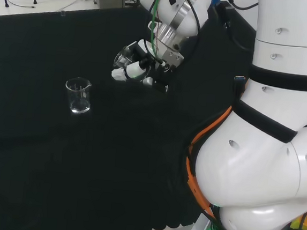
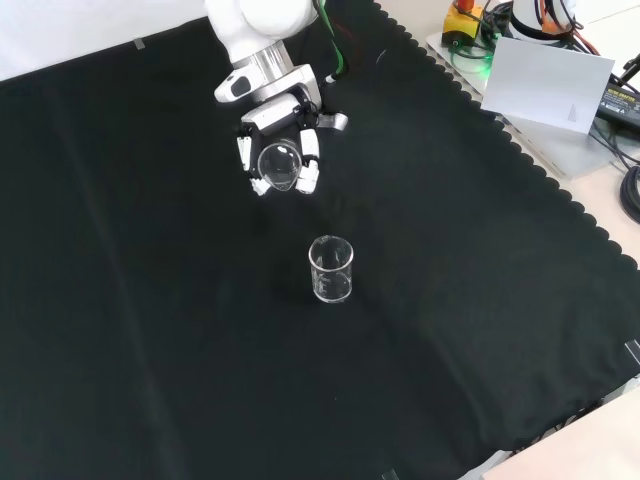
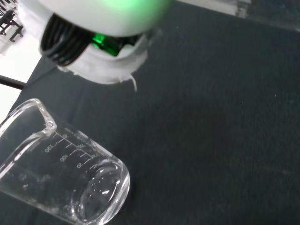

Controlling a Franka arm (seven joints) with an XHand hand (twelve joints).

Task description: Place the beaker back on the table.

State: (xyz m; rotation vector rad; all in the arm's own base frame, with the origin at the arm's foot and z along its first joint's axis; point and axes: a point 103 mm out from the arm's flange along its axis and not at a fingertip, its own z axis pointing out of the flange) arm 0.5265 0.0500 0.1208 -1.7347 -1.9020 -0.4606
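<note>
My hand (image 1: 147, 66) (image 2: 283, 112) hangs above the black cloth, its fingers curled round a clear glass beaker (image 1: 127, 59) (image 2: 278, 165). This beaker is tipped on its side, with a round end facing the front camera. A second clear beaker (image 1: 78, 95) (image 2: 331, 270) stands upright on the cloth. It is left of and nearer than the hand in the head view, and below the hand in the front view, well apart from it. In the wrist view a beaker (image 3: 61, 183) with a printed scale shows close and tilted.
The arm's white links (image 1: 270, 130) rise at the right of the head view. The cloth's scalloped edge (image 2: 560, 200) runs down the right of the front view, with a white box (image 2: 545, 80) and cables beyond it. Part of the hand with a green light shows in the wrist view.
</note>
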